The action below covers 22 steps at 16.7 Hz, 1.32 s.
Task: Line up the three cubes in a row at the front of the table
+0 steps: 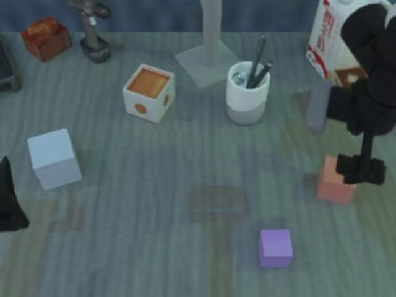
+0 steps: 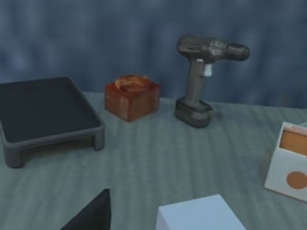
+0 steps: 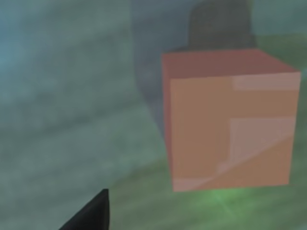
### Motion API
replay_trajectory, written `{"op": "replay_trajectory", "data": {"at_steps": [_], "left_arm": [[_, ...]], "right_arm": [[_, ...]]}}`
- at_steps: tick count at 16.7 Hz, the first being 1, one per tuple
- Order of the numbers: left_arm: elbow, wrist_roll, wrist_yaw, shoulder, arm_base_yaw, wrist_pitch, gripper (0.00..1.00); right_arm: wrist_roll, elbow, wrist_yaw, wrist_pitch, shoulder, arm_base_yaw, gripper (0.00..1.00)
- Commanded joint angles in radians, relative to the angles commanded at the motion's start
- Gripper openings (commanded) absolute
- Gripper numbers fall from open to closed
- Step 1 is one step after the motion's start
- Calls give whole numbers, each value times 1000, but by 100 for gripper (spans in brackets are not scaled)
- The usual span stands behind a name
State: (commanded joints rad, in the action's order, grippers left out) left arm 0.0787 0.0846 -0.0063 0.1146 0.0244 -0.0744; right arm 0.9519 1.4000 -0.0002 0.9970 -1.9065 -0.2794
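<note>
The small matte lilac-purple cube [image 1: 275, 247] is sitting nearest the front, while further back at the table's right edge my right gripper [image 1: 362, 168], its finger state unclear, is hanging over the matte salmon-pink cube [image 1: 334, 180], risking nudging it off-line if descending off-centre.

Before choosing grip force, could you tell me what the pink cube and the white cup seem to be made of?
Pink cube: apparently matte solid plastic or foam, given flat unshiny faces. White cup: possibly smooth ceramic or plastic, with a grey lower band; the look leaves it open.
</note>
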Motion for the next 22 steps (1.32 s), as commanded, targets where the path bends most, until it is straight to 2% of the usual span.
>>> {"op": "replay_trajectory", "data": {"at_steps": [4,10,19,22], "left_arm": [[-78,-83,6,-113,-44,73,100],[-79,-85,6,-115,-44,74,100],[-79,-85,6,-115,-44,74,100],[-79,-85,6,-115,-44,74,100]], "right_arm": [[46,74,2,47,-93,-11,100],[48,76,2,45,-101,-7,100],[44,-74,3,-235,-227,-12,100],[43,-91,3,-266,-241,-13,100]]}}
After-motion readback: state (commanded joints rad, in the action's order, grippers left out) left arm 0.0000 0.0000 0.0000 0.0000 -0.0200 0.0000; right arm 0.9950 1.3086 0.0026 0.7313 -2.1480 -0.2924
